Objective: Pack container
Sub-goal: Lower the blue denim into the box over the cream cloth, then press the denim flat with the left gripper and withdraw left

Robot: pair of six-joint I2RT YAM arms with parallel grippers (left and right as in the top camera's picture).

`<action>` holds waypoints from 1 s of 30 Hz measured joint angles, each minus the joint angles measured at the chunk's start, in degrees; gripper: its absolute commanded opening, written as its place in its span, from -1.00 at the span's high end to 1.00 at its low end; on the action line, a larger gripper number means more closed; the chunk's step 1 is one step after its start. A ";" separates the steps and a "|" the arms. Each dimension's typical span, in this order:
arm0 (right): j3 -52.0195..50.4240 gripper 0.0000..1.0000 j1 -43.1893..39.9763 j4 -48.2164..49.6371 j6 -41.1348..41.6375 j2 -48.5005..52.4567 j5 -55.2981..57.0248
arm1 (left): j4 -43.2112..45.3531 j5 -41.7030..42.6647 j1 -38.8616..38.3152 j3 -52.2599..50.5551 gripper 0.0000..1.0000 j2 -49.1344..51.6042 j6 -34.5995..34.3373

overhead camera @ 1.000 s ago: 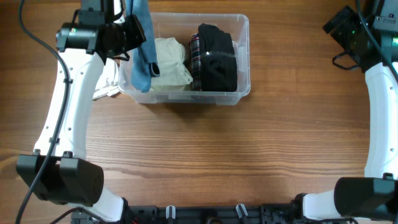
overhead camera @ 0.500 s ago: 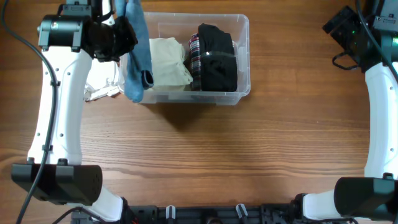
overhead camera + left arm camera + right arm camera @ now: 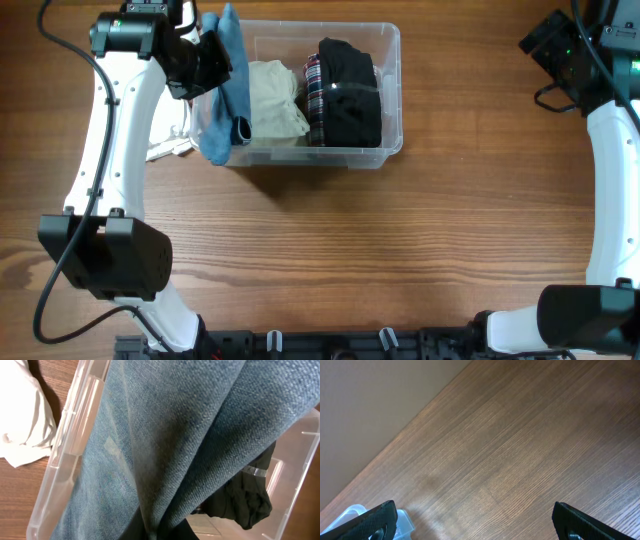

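Note:
The clear plastic container (image 3: 391,90) sits at the back middle of the table. It holds a cream folded garment (image 3: 275,100) and a dark garment with a plaid edge (image 3: 348,92). My left gripper (image 3: 212,55) is shut on blue jeans (image 3: 222,100), which hang over the container's left end and fill the left wrist view (image 3: 165,445). The container's left wall (image 3: 82,415) shows there too. My right gripper (image 3: 475,525) is open and empty, high at the far right above bare wood.
A white garment (image 3: 168,130) lies on the table left of the container, also in the left wrist view (image 3: 25,425). A corner of the container (image 3: 357,512) shows in the right wrist view.
My left gripper swung left with the jeans, then came back right and lower, so the jeans now drape over the container's left end. The right arm has not moved.

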 measured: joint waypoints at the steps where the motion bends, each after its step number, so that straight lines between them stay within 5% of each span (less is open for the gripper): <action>1: 0.00 -1.00 0.00 0.00 0.00 0.00 0.00 | 0.02 0.04 0.00 0.00 -0.36 0.00 -0.13; 5: 0.00 -1.00 0.00 0.00 0.00 0.00 0.00 | 0.61 0.04 0.00 0.09 -0.49 0.00 -0.13; 18: 0.00 -1.00 0.00 0.00 0.00 0.00 0.00 | 4.35 3.93 -1.07 0.15 -0.28 0.00 0.48; 30: 0.00 -0.99 0.00 0.00 0.00 0.00 0.00 | -0.55 -7.87 -14.47 0.59 -0.51 8.09 21.92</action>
